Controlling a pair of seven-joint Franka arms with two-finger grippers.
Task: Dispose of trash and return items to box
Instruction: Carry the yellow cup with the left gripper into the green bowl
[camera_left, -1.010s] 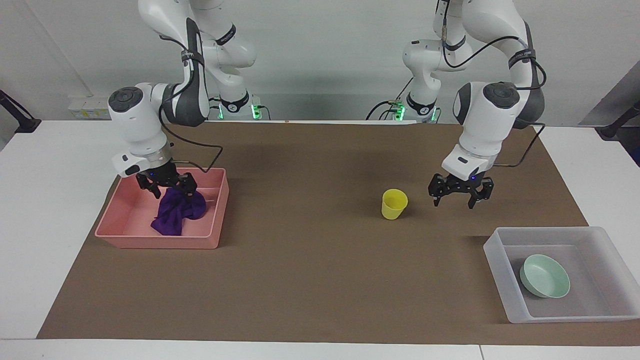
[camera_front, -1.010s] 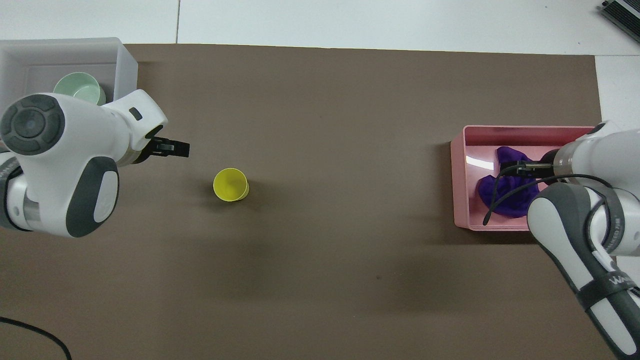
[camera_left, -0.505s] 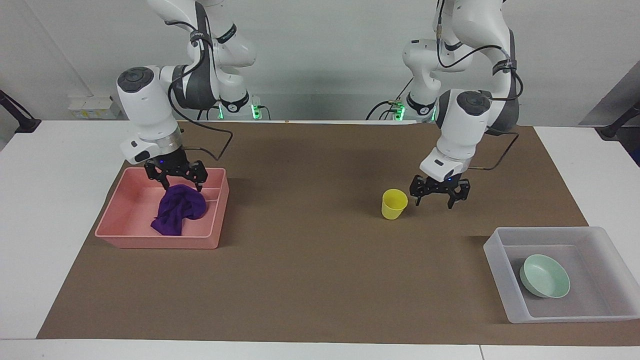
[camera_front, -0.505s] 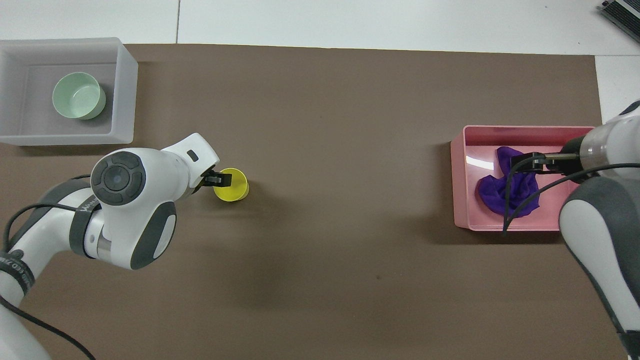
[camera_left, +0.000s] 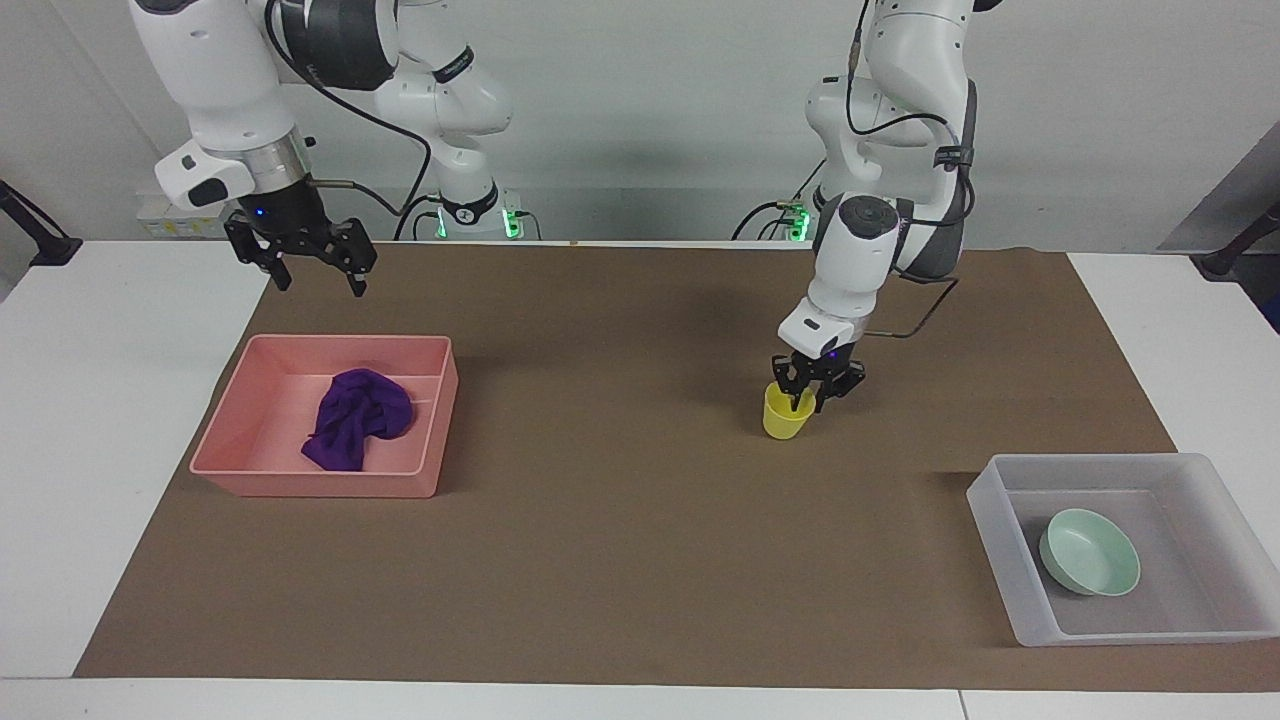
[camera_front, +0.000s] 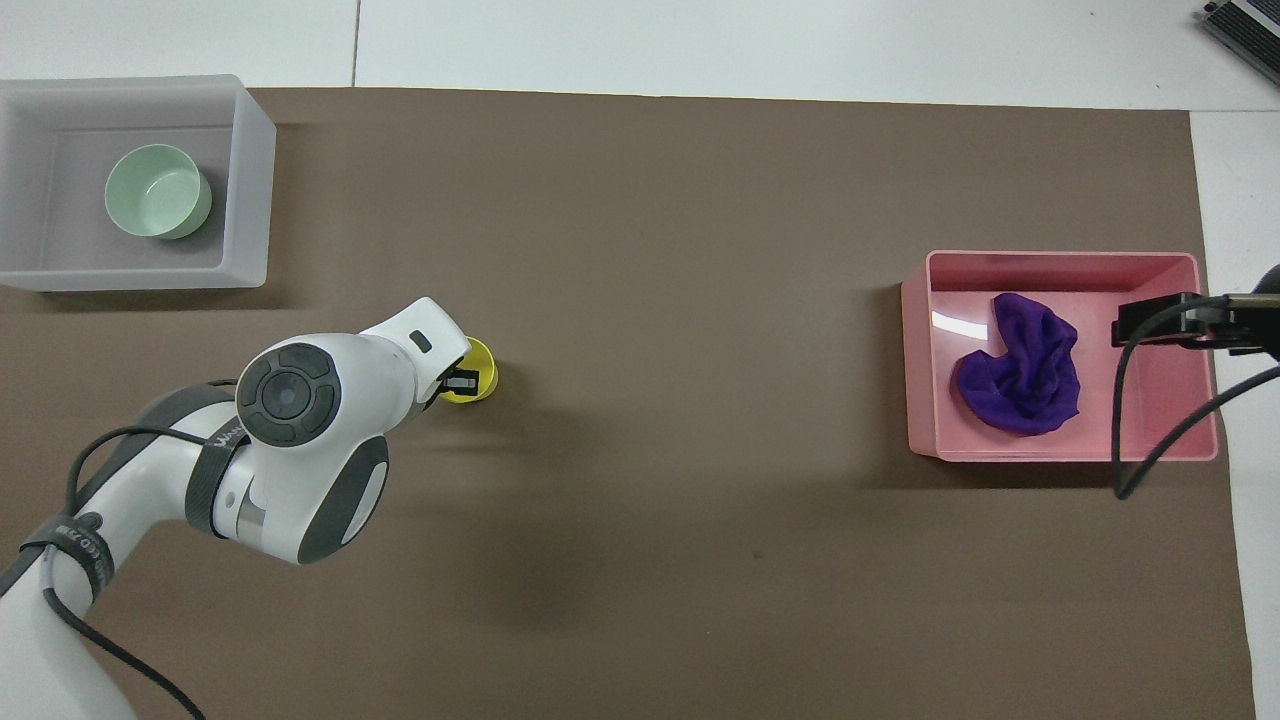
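In the facing view, the left gripper (camera_left: 812, 392) is seen lowered onto the yellow cup (camera_left: 786, 414), which stands upright on the brown mat (camera_left: 620, 520) near the middle of the table; one finger appears to be set inside the cup's rim and the other outside it, though whether the rim is yet pinched cannot be told. The right gripper (camera_left: 302, 262) is raised over the pink tray, toward the right arm's end, with its fingers spread wide and nothing between them. The purple cloth wad (camera_left: 357, 418) lies crumpled in wrinkled folds on the floor of the pink tray (camera_left: 310, 484); the mint-green bowl (camera_left: 1090, 552) stands upright on the floor of the translucent box (camera_left: 1020, 560) at the left arm's end of the table, farther from the robots than the cup.

In the overhead view, the cup (camera_front: 482, 372) is largely covered by the left arm's wrist, only a yellow crescent of its rim being shown; the left gripper (camera_front: 458, 380) is seen at that rim. The bowl (camera_front: 158, 191) is shown open side up inside the box (camera_front: 250, 190); the cloth wad (camera_front: 1022, 366) is spread in the middle of the pink tray (camera_front: 918, 360), and the right gripper (camera_front: 1165, 322) is seen above that tray's end, apart from the cloth.
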